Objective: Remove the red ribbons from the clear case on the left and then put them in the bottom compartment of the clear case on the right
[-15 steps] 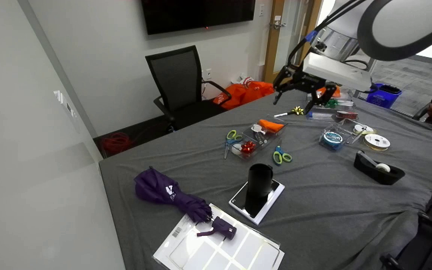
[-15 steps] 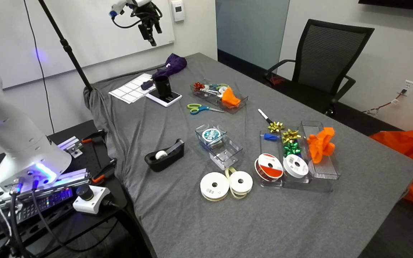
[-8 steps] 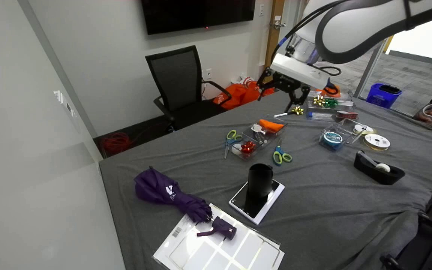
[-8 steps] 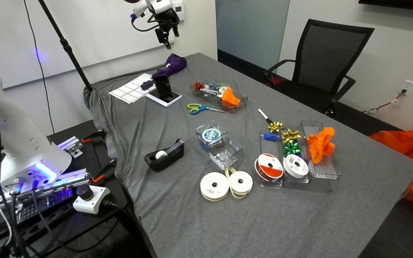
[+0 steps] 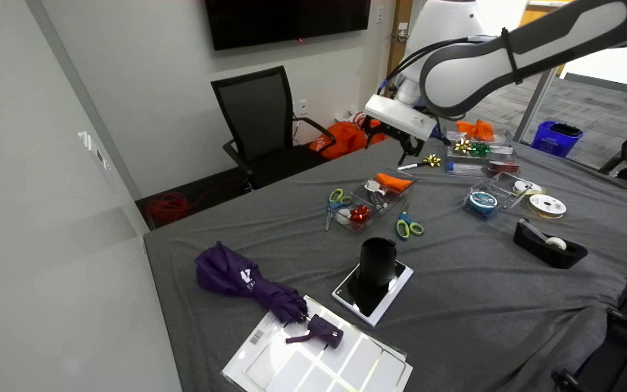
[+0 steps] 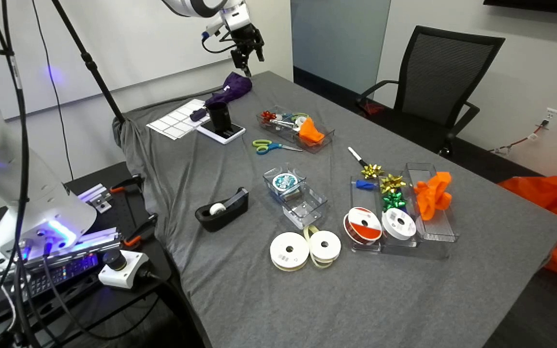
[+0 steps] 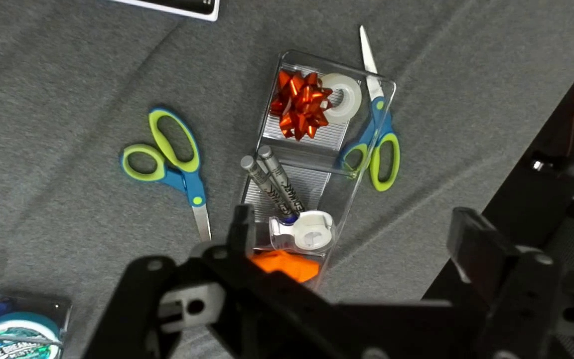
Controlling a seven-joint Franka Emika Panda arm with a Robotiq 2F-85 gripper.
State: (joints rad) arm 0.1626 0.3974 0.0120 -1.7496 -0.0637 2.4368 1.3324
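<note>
A red ribbon bow [image 7: 301,104] is seated in a clear case [image 7: 317,182]; the fingers [image 7: 481,249] are spread wide above the table [image 7: 117,75].
In the wrist view the bow is set in an end compartment, beside a roll of tape [image 7: 351,97]. Silver markers [image 7: 283,182] and a tape dispenser [image 7: 312,224] are contained in the middle compartment, and an orange cloth [image 7: 287,264] is partly hidden by the fingers. The case is flanked by two pairs of scissors [image 7: 195,187]. In both exterior views a gold bow [image 6: 371,171] is seen on the table.

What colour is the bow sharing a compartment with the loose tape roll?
Shiny red; the bow shows best in the wrist view.
</note>
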